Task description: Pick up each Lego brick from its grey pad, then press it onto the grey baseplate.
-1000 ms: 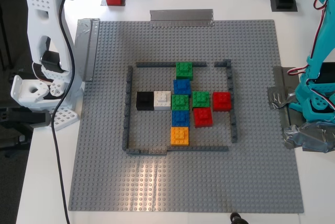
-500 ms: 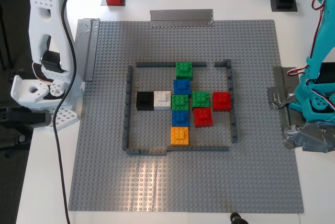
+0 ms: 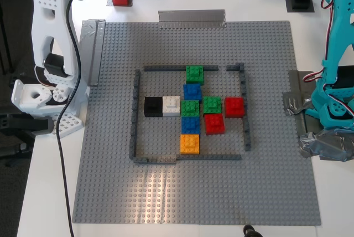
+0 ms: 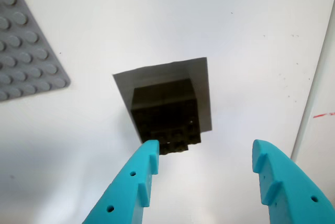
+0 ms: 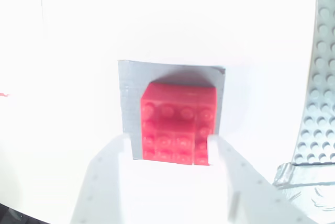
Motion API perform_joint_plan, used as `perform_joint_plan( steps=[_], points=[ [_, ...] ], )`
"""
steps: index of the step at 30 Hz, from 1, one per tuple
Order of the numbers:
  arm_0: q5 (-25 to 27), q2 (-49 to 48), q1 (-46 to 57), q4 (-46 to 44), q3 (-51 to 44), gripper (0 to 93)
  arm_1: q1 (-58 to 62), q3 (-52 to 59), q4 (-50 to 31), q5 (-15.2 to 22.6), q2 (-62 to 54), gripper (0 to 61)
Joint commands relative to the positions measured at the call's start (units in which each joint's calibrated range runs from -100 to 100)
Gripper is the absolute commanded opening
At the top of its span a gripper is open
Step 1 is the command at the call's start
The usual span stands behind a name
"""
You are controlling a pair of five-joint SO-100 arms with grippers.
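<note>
Several bricks already sit inside the frame (image 3: 189,113) on the grey baseplate (image 3: 265,192). At the bench's far edge, my spread second gripper (image 5: 170,153) straddles the red brick (image 5: 178,124); my first gripper (image 4: 204,169) gapes before the black brick (image 4: 166,115). Both are unlifted on their pads.

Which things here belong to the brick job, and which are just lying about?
In the job:
red brick on its grey pad
black brick on its dark pad
grey baseplate
my first gripper
my second gripper

Lying about:
silver tape strip
dark frame
orange brick
</note>
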Motion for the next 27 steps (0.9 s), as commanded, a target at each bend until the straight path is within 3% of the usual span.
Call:
perform_joint_plan(
  steps=[1, 7, 24, 26, 27],
  points=[
    [0.4, -0.1, 0.6, 1.5, -2.1, 20.4, -0.3, -0.4, -1.2, 0.0, -1.3, 18.0],
    [0.4, -0.1, 0.9, 7.3, -2.8, 20.4, -0.5, -0.4, -1.9, -0.1, -1.0, 16.6],
    [3.4, 0.2, 1.9, 7.1, -2.6, 20.4, -1.2, -0.1, -1.8, -0.2, -0.2, 16.2],
    [3.4, 0.3, 2.0, 7.1, -2.6, 20.4, -1.3, -0.1, -1.8, 0.0, -0.1, 14.4],
    [3.4, 0.3, 2.0, 7.1, -2.5, 20.4, -1.4, 0.0, -1.8, 0.0, -0.1, 10.5]
  ],
)
